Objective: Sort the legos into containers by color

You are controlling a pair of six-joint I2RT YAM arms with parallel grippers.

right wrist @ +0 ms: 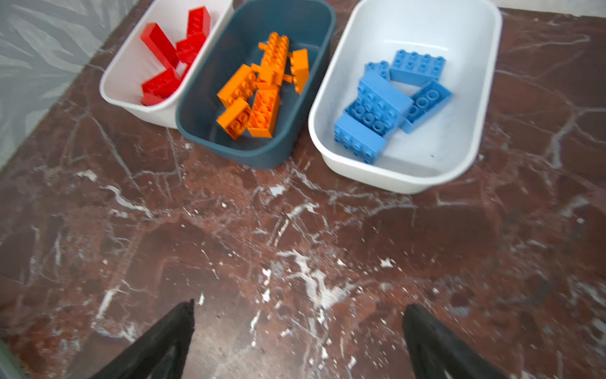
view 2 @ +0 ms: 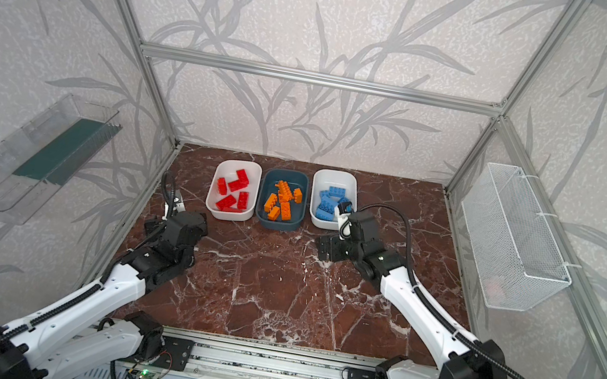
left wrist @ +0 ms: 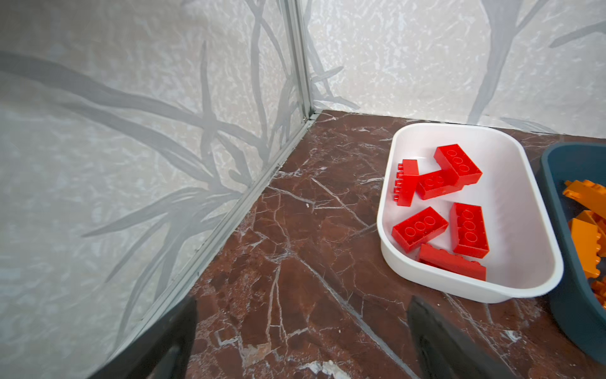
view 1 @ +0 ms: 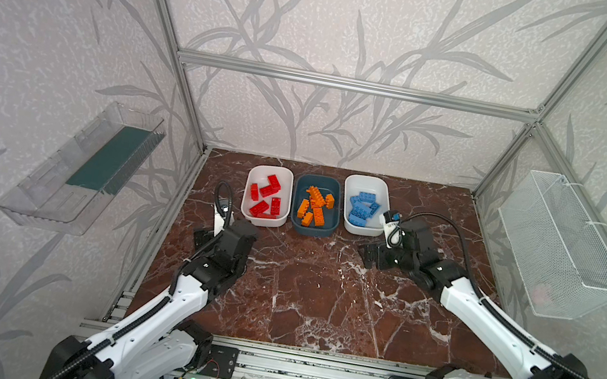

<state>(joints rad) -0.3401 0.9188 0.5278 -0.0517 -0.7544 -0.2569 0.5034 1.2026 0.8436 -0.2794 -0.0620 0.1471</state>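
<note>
Marble tabletop (right wrist: 295, 229): right wrist shows blue legos (right wrist: 387, 101) (left wrist doesn't).

We see red legos (left wrist: 465, 229) in a white tub (left wrist: 524, 203), orange legos (right wrist: 262, 108) in a dark teal tub (right wrist: 305, 29) and blue legos (right wrist: 373, 108) in a second white tub (right wrist: 459, 147). The tabletop (right wrist: 295, 246) is reddish-brown marble with white veins. The walls (view 1: 365, 20) are pale with grey leaf prints.

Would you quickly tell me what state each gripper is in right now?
The left gripper is open and holds nothing.
The right gripper is open and holds nothing.
</note>
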